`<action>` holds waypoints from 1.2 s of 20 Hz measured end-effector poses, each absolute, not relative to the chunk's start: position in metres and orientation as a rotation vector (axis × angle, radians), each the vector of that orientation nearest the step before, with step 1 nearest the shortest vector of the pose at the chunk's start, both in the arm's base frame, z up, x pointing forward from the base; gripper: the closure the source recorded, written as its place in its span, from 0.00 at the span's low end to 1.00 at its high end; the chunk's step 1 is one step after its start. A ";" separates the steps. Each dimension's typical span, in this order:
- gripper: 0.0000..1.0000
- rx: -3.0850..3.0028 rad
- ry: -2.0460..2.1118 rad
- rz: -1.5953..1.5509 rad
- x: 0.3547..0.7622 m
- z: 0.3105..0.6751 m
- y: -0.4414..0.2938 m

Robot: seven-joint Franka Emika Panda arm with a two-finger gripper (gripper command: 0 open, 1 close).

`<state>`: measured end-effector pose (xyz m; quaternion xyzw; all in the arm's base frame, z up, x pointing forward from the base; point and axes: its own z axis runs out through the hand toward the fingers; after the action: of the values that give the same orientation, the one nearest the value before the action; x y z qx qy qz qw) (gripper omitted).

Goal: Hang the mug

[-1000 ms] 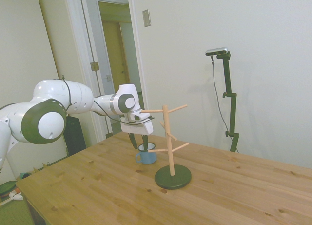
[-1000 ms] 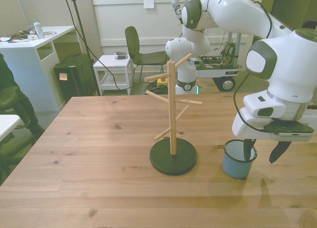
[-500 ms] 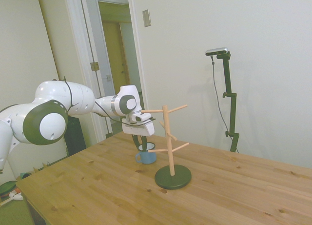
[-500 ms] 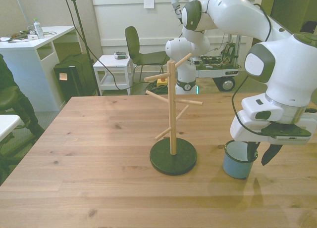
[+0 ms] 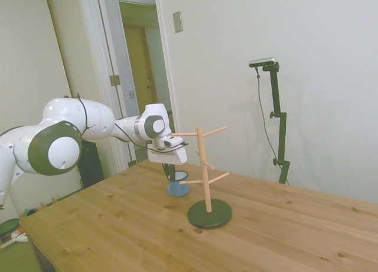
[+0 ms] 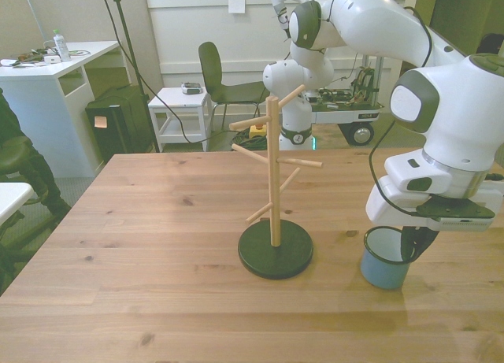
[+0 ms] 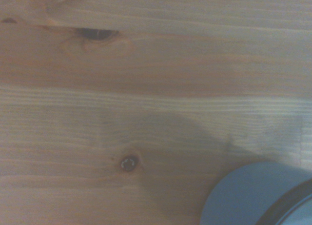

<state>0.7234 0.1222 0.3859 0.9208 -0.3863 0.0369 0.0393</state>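
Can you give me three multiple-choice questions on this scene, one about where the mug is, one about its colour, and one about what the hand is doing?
1. In the front view, where is the mug relative to the peg stand?
A. On the front view's right
B. On the front view's left
C. Hung on a peg

2. What colour is the mug's outside?
A. Red
B. Light blue
C. Black

3. What is the hand doing?
A. Raised far above the table
B. Shut on the mug's rim
C. Gripping a peg

Answers: 1 A, the mug is beside the stand's dark base; 2 B, its wall is light blue; 3 B, the fingers pinch the rim together.
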 end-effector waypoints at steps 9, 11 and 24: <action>1.00 2.808 -1.255 0.173 0.722 0.422 0.091; 1.00 2.812 -1.261 0.193 0.720 0.433 0.088; 1.00 2.894 -1.141 0.353 0.663 0.524 0.104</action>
<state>0.6626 0.1041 0.5240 0.9244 -0.3644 0.1129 0.0056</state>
